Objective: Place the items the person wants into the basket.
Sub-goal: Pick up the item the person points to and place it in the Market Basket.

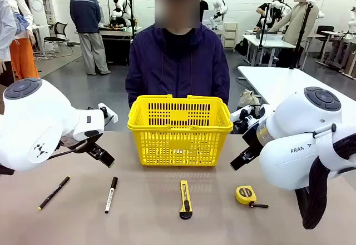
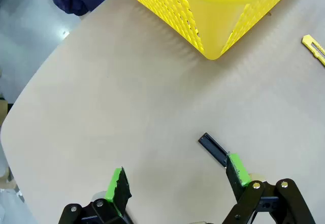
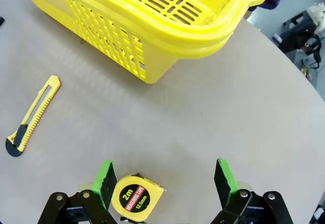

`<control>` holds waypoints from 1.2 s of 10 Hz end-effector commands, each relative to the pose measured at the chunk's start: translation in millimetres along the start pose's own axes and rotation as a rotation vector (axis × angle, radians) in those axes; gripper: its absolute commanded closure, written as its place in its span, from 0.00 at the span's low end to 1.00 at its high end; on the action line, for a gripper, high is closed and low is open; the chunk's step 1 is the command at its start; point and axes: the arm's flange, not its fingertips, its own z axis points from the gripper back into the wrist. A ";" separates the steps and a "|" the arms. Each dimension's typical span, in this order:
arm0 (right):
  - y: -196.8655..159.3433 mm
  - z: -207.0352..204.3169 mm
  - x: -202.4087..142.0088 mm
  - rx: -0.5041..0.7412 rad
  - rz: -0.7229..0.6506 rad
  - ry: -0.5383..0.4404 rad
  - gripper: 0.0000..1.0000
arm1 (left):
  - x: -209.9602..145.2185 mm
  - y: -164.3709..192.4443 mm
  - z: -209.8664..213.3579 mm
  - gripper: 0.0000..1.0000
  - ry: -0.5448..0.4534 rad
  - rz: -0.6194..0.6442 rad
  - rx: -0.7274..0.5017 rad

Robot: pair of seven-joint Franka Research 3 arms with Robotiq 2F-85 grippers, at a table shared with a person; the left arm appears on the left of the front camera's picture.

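The yellow basket stands mid-table in front of the person. Four things lie in a row before it; among them are the white marker with a black cap and the round yellow tape measure. My left gripper hovers open above the marker; the left wrist view shows the gripper with the marker's cap by one green finger. My right gripper hangs open above the tape measure. In the right wrist view the tape measure lies close to one finger of that gripper. Neither gripper holds anything.
A thin black pen lies at the row's left end. A yellow-and-black utility knife lies in front of the basket, also seen as knife and its tip. Basket corners sit ahead of both grippers.
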 end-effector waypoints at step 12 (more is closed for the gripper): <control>0.0 0.0 0.0 0.000 0.000 0.000 0.00 | 0.0 -0.1 0.0 0.00 0.000 0.000 0.000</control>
